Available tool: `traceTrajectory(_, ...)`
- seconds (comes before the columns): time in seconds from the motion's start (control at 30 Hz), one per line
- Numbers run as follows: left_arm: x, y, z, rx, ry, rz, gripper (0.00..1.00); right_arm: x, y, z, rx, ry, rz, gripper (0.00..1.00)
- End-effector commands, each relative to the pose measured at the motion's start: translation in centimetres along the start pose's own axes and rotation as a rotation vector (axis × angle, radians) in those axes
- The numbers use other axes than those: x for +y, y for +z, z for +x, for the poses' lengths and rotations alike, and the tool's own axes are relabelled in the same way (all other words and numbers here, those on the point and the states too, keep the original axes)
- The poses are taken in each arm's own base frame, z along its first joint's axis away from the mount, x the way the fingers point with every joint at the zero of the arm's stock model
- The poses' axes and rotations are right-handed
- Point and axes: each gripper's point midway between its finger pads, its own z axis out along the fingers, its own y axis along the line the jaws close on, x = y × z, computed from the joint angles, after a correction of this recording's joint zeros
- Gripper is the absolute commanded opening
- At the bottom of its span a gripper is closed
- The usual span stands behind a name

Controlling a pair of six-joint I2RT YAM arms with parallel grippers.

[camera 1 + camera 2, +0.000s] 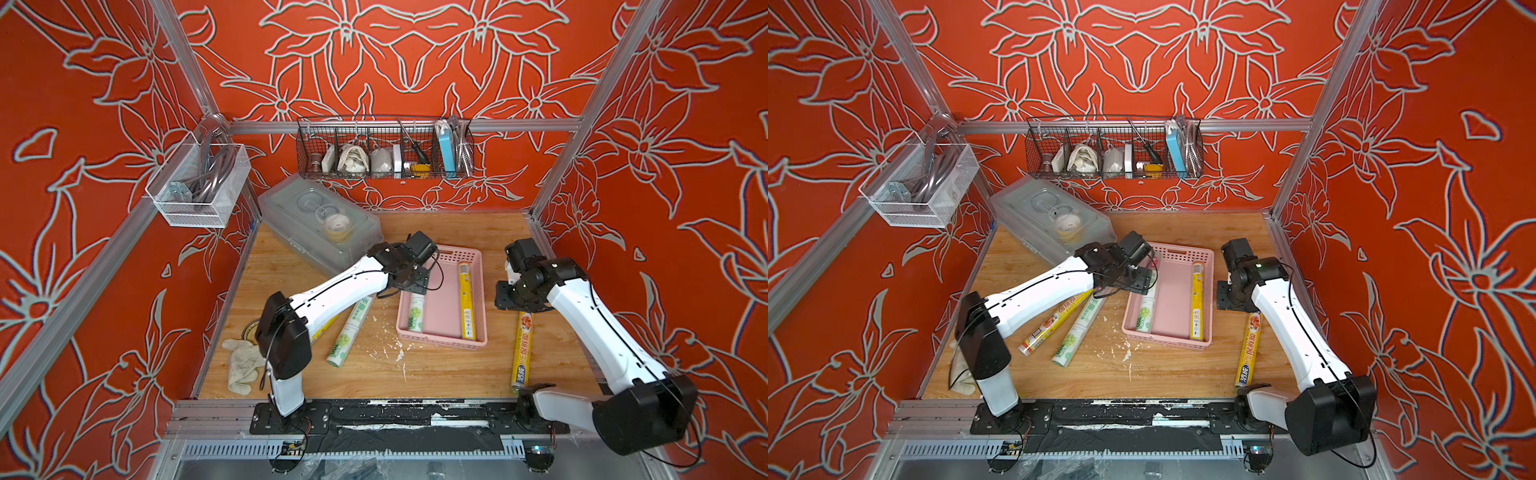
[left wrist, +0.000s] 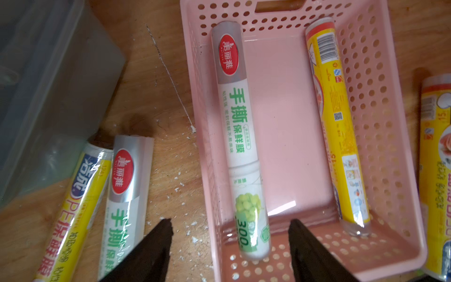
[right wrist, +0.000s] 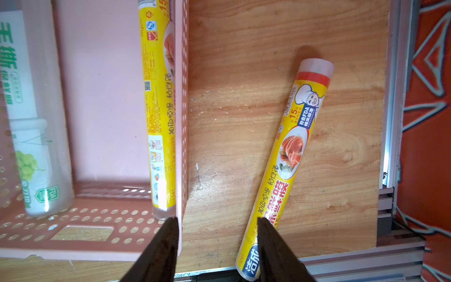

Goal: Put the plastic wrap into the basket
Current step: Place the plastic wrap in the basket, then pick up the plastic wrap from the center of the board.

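The pink basket (image 1: pixel 440 343) sits mid-table in both top views. Inside it lie a white-and-green plastic wrap roll (image 2: pixel 240 136) along one long wall and a yellow roll (image 2: pixel 339 127) along the other. My left gripper (image 2: pixel 230 222) hovers open over the white-and-green roll's end and holds nothing. On the wood beside the basket lie another white-and-green roll (image 1: pixel 349 332) and a yellow roll (image 1: pixel 1050 322), partly under my left arm. My right gripper (image 3: pixel 217 219) is open and empty over bare wood, between the basket wall and a third yellow roll (image 3: pixel 290 156).
A clear lidded plastic box (image 1: pixel 320 224) stands at the back left. A dirty white glove (image 1: pixel 243 365) and a tape roll (image 1: pixel 251 330) lie by the left edge. A black wire basket (image 1: pixel 384 149) and a white mesh basket (image 1: pixel 199 183) hang on the walls.
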Motion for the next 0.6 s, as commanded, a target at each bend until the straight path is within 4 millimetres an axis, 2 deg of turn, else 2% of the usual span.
traceTrajectory(0.0, 2.1, -1.1, 2.3, 0.022, 0.068, 0.007, 0.76, -1.2, 0.5, 0.7, 0.010, 0.019, 0.053, 0.52)
traceTrajectory(0.17, 5.6, -1.5, 5.8, 0.033, 0.038, -0.015, 0.77, -1.6, 1.0, 1.5, 0.039, 0.034, 0.073, 0.53)
traceTrajectory(0.27, 7.3, -1.3, 7.7, 0.049, 0.024, -0.028, 0.78, -1.0, 1.7, 2.4, 0.050, 0.051, 0.026, 0.53)
traceTrajectory(0.4, 8.9, 0.1, 10.4, 0.089, 0.001, -0.054, 0.79, -0.9, 2.2, 3.4, 0.057, 0.071, 0.010, 0.53)
traceTrajectory(0.57, 10.0, 2.0, 12.6, 0.136, -0.027, -0.099, 0.81, -0.4, 1.4, 3.3, 0.041, 0.054, -0.030, 0.53)
